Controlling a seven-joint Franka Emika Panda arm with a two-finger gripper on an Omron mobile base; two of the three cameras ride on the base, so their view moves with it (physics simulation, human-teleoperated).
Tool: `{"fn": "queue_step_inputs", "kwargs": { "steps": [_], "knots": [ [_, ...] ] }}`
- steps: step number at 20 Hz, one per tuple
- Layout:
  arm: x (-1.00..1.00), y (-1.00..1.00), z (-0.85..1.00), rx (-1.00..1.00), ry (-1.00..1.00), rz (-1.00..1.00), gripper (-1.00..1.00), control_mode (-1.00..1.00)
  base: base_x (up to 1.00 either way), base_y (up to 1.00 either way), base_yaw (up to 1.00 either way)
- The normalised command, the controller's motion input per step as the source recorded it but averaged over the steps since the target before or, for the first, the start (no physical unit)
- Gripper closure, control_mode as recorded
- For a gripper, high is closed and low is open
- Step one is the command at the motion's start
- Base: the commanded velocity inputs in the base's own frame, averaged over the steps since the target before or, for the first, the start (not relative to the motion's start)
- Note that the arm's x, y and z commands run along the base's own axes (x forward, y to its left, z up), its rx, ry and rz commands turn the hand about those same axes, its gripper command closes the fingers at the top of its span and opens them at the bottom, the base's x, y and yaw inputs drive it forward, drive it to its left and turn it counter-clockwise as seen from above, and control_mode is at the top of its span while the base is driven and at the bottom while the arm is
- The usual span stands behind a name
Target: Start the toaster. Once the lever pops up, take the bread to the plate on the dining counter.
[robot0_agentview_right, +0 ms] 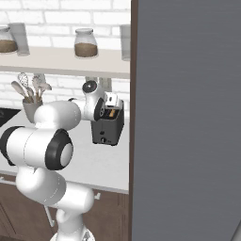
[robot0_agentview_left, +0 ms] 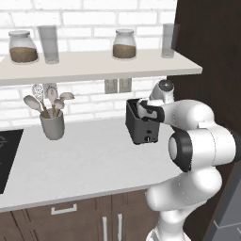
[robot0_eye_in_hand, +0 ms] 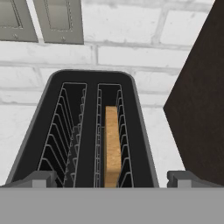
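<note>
Bread [robot0_eye_in_hand: 112, 146]: we see it standing on edge in the right-hand slot of the toaster [robot0_eye_in_hand: 83, 131], sunk between the wire guides so heat can reach both faces; its top edge sits below the toaster's rim.
Bread, looks: one tan, light-brown slice, thin from this angle, with an even, grainy crust.
Toaster: dark and boxy, on the white worktop [robot0_agentview_left: 84, 160] against the brick wall [robot0_eye_in_hand: 131, 48], beside the dark cabinet side [robot0_eye_in_hand: 201, 100]; its left slot holds nothing.
Gripper [robot0_eye_in_hand: 111, 178]: we find it poised directly above the toaster, jaws spread wide, one fingertip to either side of the toaster, holding nothing.
Why there: we judge it is waiting over the started toaster for the bread to pop up.
Further out: a cup of utensils [robot0_agentview_left: 52, 117] stands well left of the toaster.
</note>
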Motion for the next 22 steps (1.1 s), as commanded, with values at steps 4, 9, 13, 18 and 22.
{"fn": "queue_step_inputs", "kwargs": {
  "steps": [4, 9, 13, 18, 22],
  "knots": [
    [0.0, 0.0, 0.0, 0.0, 0.0, 0.0, -1.0, -1.0, 0.0, 0.0, 0.0],
    [0.0, 0.0, 0.0, 0.0, 0.0, 0.0, -1.0, -1.0, 0.0, 0.0, 0.0],
    [0.0, 0.0, 0.0, 0.0, 0.0, 0.0, -1.0, -1.0, 0.0, 0.0, 0.0],
    [0.0, 0.0, 0.0, 0.0, 0.0, 0.0, -1.0, -1.0, 0.0, 0.0, 0.0],
    [0.0, 0.0, 0.0, 0.0, 0.0, 0.0, -1.0, -1.0, 0.0, 0.0, 0.0]
  ]
}}
